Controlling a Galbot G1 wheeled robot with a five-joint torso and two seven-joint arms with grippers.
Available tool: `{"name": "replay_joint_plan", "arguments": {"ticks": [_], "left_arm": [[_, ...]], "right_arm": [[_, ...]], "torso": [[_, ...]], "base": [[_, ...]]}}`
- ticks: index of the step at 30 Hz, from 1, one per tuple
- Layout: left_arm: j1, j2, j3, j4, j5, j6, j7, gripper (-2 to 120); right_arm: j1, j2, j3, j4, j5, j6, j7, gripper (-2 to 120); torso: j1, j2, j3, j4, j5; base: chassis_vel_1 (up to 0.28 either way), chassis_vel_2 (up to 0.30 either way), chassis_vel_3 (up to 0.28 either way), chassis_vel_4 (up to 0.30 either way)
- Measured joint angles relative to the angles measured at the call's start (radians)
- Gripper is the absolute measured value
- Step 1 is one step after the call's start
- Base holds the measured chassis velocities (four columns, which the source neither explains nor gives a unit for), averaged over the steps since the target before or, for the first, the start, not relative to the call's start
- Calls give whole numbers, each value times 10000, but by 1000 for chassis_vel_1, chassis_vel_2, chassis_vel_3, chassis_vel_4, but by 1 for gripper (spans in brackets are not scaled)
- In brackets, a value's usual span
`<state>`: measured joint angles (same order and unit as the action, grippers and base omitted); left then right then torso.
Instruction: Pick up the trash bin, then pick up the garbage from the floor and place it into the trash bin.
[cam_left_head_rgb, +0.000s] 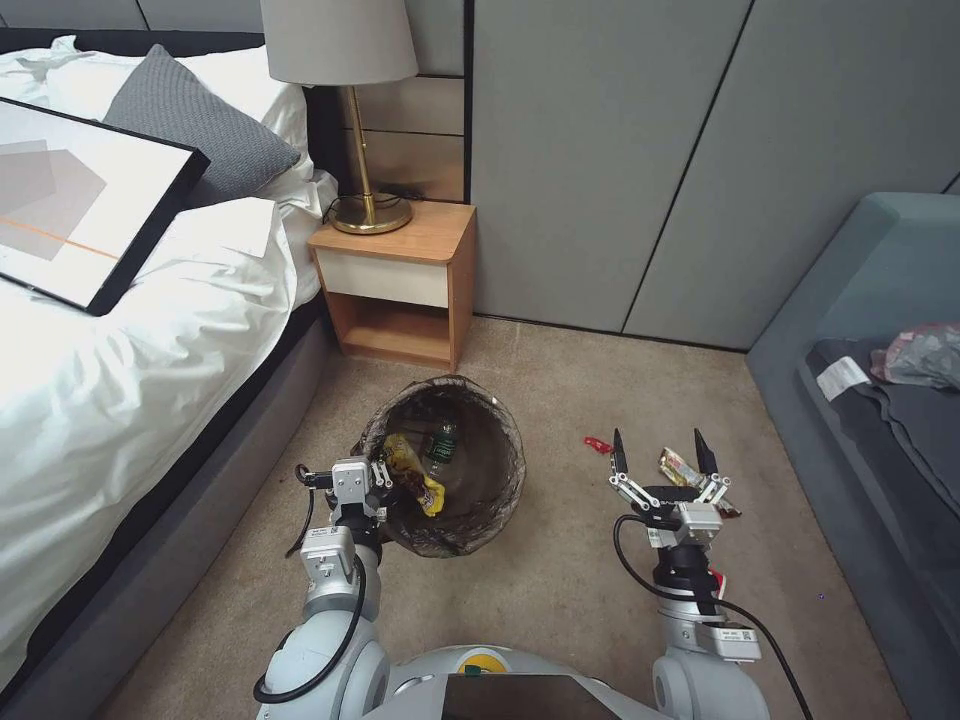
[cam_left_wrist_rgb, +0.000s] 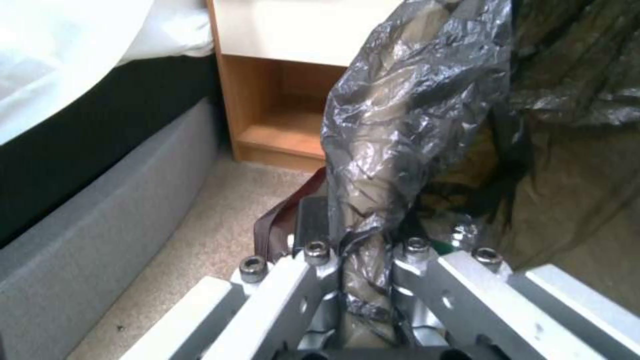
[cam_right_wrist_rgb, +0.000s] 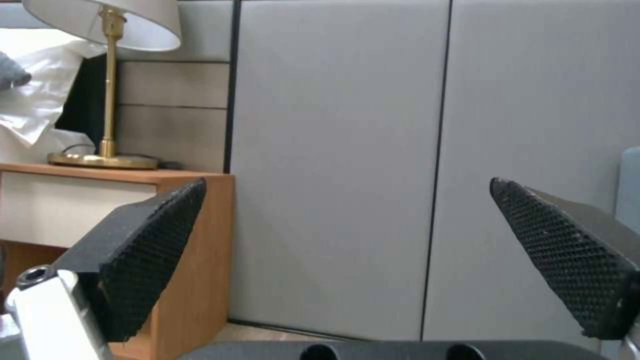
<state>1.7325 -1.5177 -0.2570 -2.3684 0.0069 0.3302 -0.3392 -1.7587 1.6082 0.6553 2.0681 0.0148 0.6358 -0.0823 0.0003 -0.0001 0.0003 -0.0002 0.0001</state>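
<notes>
Currently we note our left pincer (cam_left_head_rgb: 381, 476) clamped on the bagged rim of the trash bin (cam_left_head_rgb: 445, 465), held tilted above the carpet; right pincer (cam_left_head_rgb: 660, 448) spread wide over a wrapper (cam_left_head_rgb: 682, 467).

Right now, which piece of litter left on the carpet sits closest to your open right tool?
The multicoloured wrapper, lying on the carpet between the fingers of the open right tool as the head view shows it. The small red scrap lies off to its left.
</notes>
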Motion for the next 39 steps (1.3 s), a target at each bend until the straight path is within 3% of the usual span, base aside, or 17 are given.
{"name": "replay_joint_plan", "arguments": {"ticks": [14,17,19,23,28,29,39], "left_arm": [[6,0,0,1,0,0,-2,3],[6,0,-1,0,0,0,-3,3],[6,1,-1,1,0,0,-2,3],[6,0,0,1,0,0,-2,3],[6,1,-1,1,0,0,-2,3],[6,0,-1,1,0,0,-3,3],[6,0,0,1,0,0,-2,3]], "right_arm": [[-43,-3,-41,226,-166,-333,262,100],[-194,-75,-51,365,-411,-1160,982,100],[-543,-394,-191,613,-416,-2974,2040,100],[-803,-776,-211,747,-155,-4421,2747,100],[-878,-938,-195,761,8,-4885,3004,100],[-1002,-1181,-171,769,254,-5457,3243,100],[-1597,-2323,153,293,1490,-6987,3456,100]], "torso": [[-3,1,-4,3,0],[-3,1,-4,3,0],[-3,1,-4,1,0],[-3,1,-4,1,0],[-3,1,-4,1,1],[-3,1,-3,1,0],[-3,1,-3,1,0]], "base": [[18,-11,-19,14],[0,0,0,0],[0,0,0,0],[0,0,0,0],[0,0,0,0],[0,0,0,0],[0,0,0,0]]}}
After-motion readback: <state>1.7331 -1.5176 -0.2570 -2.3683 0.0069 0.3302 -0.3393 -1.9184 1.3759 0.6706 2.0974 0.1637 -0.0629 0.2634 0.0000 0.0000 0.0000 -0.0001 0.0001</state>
